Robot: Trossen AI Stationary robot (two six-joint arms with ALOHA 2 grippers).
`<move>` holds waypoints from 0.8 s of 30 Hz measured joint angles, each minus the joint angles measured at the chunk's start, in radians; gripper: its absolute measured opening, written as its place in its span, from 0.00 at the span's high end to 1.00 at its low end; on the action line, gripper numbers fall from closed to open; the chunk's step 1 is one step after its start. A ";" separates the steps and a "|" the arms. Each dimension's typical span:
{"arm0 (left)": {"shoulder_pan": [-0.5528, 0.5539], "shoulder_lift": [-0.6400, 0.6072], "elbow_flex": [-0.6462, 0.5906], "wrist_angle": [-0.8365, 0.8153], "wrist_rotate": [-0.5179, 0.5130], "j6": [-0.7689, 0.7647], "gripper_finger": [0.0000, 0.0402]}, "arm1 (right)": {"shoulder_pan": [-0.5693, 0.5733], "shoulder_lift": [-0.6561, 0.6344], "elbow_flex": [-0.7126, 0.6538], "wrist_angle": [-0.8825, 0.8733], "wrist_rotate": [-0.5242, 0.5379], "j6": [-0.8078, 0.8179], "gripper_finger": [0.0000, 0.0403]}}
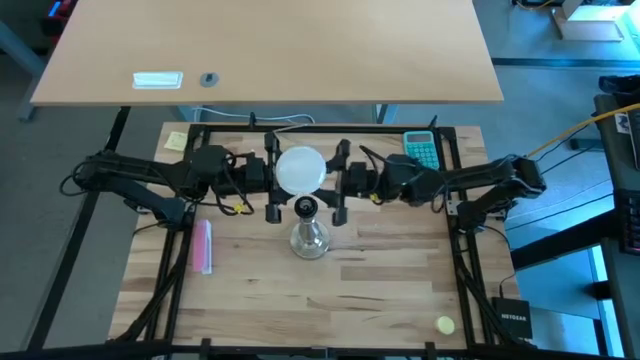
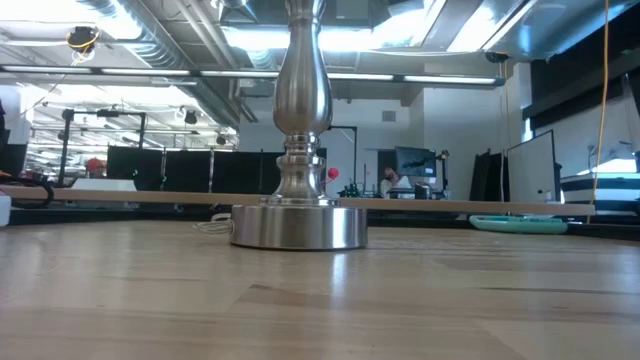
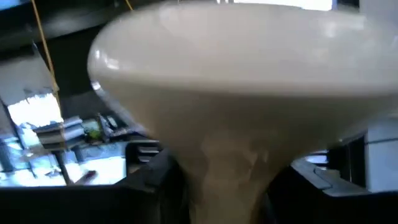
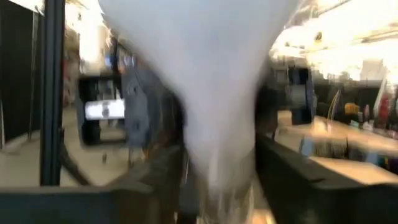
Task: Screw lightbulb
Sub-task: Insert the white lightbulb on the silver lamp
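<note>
The white frosted lightbulb [image 1: 300, 169] is held in the air between my two grippers, globe up and neck down, just beyond the far side of the socket stand. The silvery socket stand [image 1: 308, 238] rests on its round base [image 2: 298, 226] at the table's middle, with its dark top [image 1: 305, 208] open and facing up. My left gripper [image 1: 278, 182] reaches in level from the table's left and is shut on the bulb. My right gripper [image 1: 336, 182] reaches in level from the right, up against the bulb's neck [image 4: 217, 137]. The globe hides the neck from above. My left gripper pinches the bulb's narrow neck [image 3: 227, 186], below the globe, between its two fingers [image 3: 158, 183], one on either side. The fingers come in level from the table's left. The bulb stands upright in the hold, globe above the fingers, clear of the table and the stand.
A pink strip [image 1: 205, 245] lies at the left and a green calculator [image 1: 422, 150] at the far right. A yellow note [image 1: 177, 140] is at the far left and a small yellow thing [image 1: 445, 323] at the near right. Black frame bars [image 1: 458, 250] run along the table's sides.
</note>
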 joint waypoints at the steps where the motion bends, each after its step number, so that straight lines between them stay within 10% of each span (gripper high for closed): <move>1: 0.000 -0.003 0.000 0.000 -0.002 0.001 0.61 | 0.006 -0.025 0.000 -0.047 0.004 -0.002 0.41; 10: -0.053 -0.032 0.001 0.005 -0.016 -0.023 0.63 | 0.099 -0.235 -0.071 -0.577 0.205 0.077 0.02; 18: -0.123 -0.027 -0.022 0.005 -0.218 -0.024 0.63 | 0.122 -0.099 -0.459 0.037 0.262 0.058 0.12; 24: -0.187 -0.027 -0.022 0.034 -0.330 0.044 0.63 | 0.057 0.033 -0.451 0.131 0.138 0.116 0.18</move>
